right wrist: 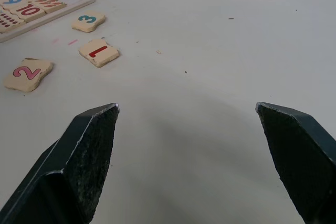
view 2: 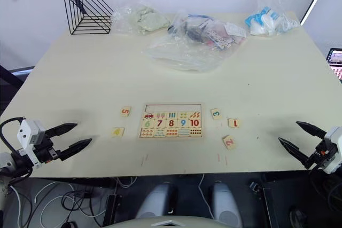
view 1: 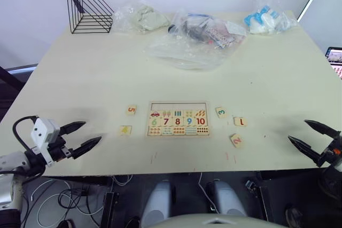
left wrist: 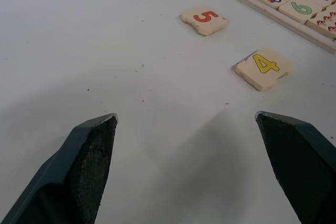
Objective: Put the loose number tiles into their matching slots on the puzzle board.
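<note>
While both pincers sit spread wide and gripping nothing at the near edge of the worktop [view 1: 80, 73], the puzzle board [view 1: 178, 119] lies roughly midway between them. It's a small pale wooden rectangle with a thin raised rim: coloured numerals 6 to 10 in a row, little pictures above, dots below, and a bare empty strip of slots [view 1: 178, 105] along its far side.

Nearest the left pincer [view 1: 85, 136] are the yellow 4 tile [view 1: 125, 130] and, a bit further off, the orange 5 tile [view 1: 131, 109]. Nearest the right pincer [view 1: 307, 133] is the red 1 tile, then the pink 2 tile and the teal 3 tile [view 1: 220, 112] just beside the board.

Far across the worktop: a black wire rack [view 1: 88, 8], standing empty, and three clear plastic bags [view 1: 195, 38] stuffed with mixed bits I can't make out.
</note>
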